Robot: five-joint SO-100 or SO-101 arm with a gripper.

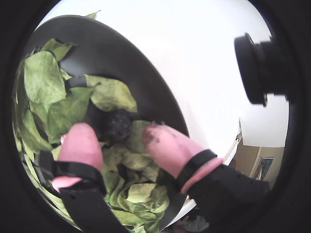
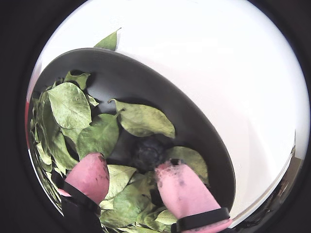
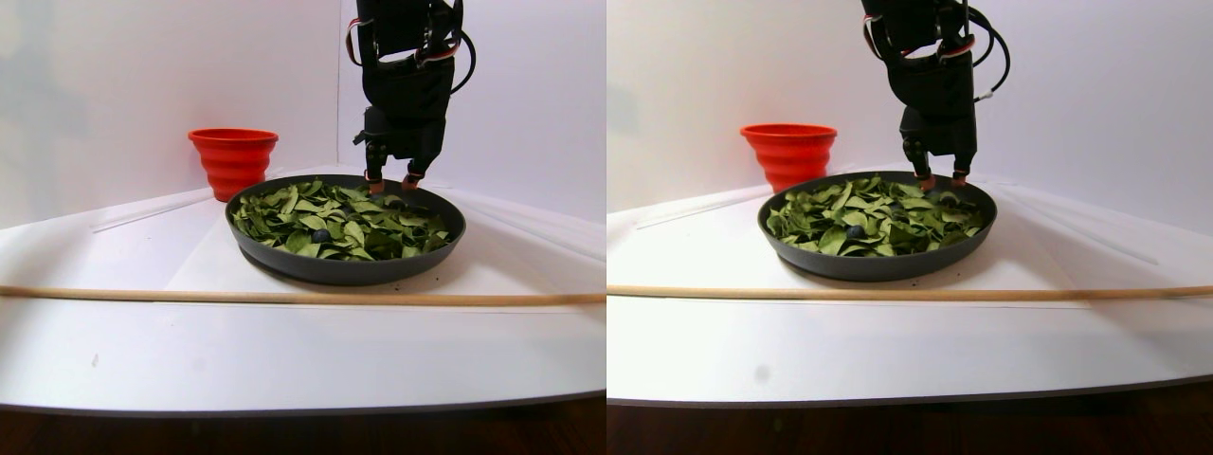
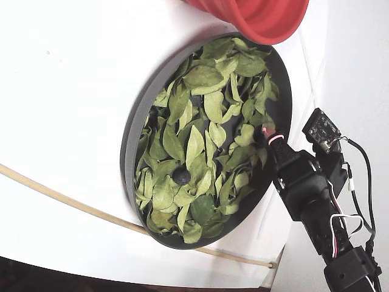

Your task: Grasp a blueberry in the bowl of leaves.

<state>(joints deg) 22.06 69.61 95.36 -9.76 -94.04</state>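
The bowl of leaves is a wide dark-grey dish full of small green leaves; its rim also shows in both wrist views and in the fixed view. A dark blueberry lies among the leaves near the dish wall. My gripper is open, its pink fingertips just above the leaves either side of the berry, which sits just ahead of the gap. In the stereo pair view the gripper stands at the dish's far side. A second blueberry lies elsewhere in the dish.
A red-orange ribbed bowl stands beside the dish. A thin wooden stick lies across the white table in front of the dish. A black camera lens juts into a wrist view. White walls stand behind.
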